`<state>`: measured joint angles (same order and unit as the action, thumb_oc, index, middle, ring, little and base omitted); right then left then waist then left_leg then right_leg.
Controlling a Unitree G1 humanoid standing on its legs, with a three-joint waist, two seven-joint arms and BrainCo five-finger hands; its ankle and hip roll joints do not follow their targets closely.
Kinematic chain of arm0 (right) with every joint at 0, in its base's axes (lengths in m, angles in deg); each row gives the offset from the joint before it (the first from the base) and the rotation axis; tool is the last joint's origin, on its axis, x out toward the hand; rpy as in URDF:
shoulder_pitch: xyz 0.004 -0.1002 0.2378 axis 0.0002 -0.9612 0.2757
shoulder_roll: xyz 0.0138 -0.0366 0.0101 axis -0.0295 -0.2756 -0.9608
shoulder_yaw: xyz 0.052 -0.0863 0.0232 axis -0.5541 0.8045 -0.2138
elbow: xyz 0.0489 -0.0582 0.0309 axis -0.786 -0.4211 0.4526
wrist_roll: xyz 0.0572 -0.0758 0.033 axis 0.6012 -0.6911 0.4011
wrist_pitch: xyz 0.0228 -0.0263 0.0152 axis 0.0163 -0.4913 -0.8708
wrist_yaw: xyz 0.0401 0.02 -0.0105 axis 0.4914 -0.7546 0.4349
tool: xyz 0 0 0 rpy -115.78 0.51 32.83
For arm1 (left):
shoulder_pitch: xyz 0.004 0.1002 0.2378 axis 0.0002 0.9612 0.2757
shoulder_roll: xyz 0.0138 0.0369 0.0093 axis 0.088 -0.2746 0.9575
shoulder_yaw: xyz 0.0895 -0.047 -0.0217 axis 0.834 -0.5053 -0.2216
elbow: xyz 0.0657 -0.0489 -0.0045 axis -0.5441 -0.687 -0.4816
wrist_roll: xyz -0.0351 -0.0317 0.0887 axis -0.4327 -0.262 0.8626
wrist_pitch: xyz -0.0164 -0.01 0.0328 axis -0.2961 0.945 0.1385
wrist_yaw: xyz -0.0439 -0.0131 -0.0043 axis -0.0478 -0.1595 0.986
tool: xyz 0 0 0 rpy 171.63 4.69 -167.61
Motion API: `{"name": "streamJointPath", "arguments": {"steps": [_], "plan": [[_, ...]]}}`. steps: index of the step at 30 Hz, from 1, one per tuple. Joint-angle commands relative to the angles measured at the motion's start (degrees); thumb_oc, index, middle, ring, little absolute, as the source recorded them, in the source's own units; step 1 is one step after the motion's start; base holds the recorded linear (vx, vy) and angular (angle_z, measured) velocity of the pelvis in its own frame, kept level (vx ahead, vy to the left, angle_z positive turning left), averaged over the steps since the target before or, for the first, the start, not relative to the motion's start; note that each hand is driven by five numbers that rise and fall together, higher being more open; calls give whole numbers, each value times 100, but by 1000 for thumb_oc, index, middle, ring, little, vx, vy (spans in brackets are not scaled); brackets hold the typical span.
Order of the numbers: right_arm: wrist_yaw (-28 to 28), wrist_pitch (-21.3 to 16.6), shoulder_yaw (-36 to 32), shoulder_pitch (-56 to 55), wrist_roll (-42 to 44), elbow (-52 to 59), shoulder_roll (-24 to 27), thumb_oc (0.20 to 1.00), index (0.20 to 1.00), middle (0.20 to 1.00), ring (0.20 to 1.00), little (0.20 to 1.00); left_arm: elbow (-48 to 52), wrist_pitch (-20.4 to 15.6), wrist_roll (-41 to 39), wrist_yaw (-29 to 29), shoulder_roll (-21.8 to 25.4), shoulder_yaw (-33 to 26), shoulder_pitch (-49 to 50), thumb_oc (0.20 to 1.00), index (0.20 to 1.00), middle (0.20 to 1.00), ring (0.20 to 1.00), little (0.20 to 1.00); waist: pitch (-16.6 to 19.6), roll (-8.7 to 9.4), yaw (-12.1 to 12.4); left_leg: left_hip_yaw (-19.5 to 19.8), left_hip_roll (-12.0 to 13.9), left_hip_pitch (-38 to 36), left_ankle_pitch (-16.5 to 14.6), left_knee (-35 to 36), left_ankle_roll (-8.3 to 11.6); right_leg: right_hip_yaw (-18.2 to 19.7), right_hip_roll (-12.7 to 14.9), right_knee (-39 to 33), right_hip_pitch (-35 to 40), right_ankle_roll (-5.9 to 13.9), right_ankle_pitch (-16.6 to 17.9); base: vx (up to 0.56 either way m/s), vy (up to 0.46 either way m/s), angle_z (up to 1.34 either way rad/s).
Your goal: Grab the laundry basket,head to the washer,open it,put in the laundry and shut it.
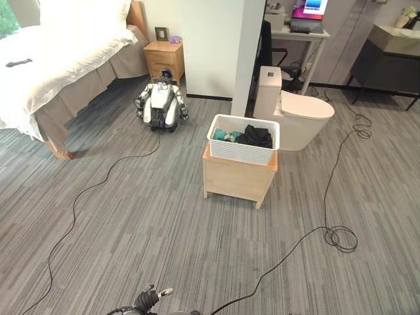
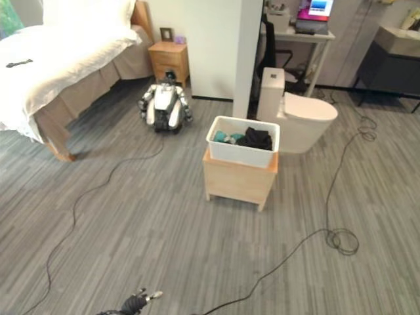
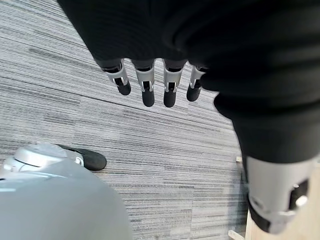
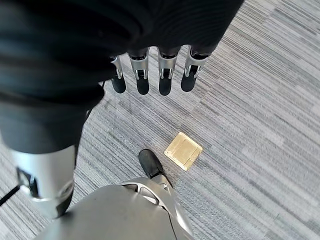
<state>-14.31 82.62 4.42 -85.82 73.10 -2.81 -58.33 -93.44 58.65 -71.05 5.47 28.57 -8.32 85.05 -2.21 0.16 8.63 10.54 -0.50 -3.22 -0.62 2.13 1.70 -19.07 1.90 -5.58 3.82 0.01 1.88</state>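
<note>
The left robot hand [image 3: 150,80] is seen hanging over the grey striped floor [image 3: 75,115] with its fingers [image 3: 148,91] straight and relaxed, nothing held in them, and it also pokes in at the bottom edge of the head views. Same deal with the right robot hand [image 4: 150,75]: fingers [image 4: 142,80] loose and pointed down, nothing gripped, and a little brass floor plate [image 4: 183,151] is seen on the floor past them. Further out, well apart from both hands, the white laundry basket [image 1: 241,147] is found sitting on top of a small wooden box-like stand [image 1: 237,179] in the middle of the room. Dark clothes [image 1: 254,136] and something teal [image 1: 226,136] are piled inside it. Just behind the basket a white toilet [image 1: 298,118] is placed next to a white wall corner [image 1: 248,59]. Off to the left a bed [image 1: 59,62] with white sheets is seen, with a wooden nightstand [image 1: 164,59] beside it, and a small white and black robot [image 1: 161,105] is parked on the floor in front of that nightstand. At the back a worktop [image 1: 305,33] with a lit screen [image 1: 308,8] on it is visible.
</note>
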Motion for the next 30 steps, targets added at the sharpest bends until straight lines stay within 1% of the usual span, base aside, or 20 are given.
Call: {"name": "streamJointPath", "arguments": {"steps": [1,12,21,30], "plan": [[-18,48,265,-3,-61,-186,13,1000,1000,1000,1000,1000,-364,-91,163,2,137,179,-313,1000,1000,1000,1000,1000,30,104,32,234,249,207,96,287,150,159,674,58,306,673,-267,15,0,-6],[33,-44,394,139,78,61,-85,1000,1000,1000,1000,1000,-455,-123,324,-224,165,104,-274,1000,1000,1000,1000,1000,41,138,41,68,323,91,30,287,142,333,659,58,302,672,-271,17,-3,-8],[17,-18,341,46,4,-91,-53,1000,1000,1000,1000,1000,-476,-120,294,-193,178,54,-229,1000,1000,1000,1000,1000,48,144,22,-1,377,66,22,287,174,343,632,58,310,668,-287,4,-18,-5],[26,-25,275,66,179,-18,-47,1000,1000,1000,1000,1000,-506,-101,219,-191,233,32,-258,1000,1000,1000,1000,1000,18,155,-53,-12,443,111,70,287,229,390,549,58,278,622,-326,-3,-32,-1]]}}
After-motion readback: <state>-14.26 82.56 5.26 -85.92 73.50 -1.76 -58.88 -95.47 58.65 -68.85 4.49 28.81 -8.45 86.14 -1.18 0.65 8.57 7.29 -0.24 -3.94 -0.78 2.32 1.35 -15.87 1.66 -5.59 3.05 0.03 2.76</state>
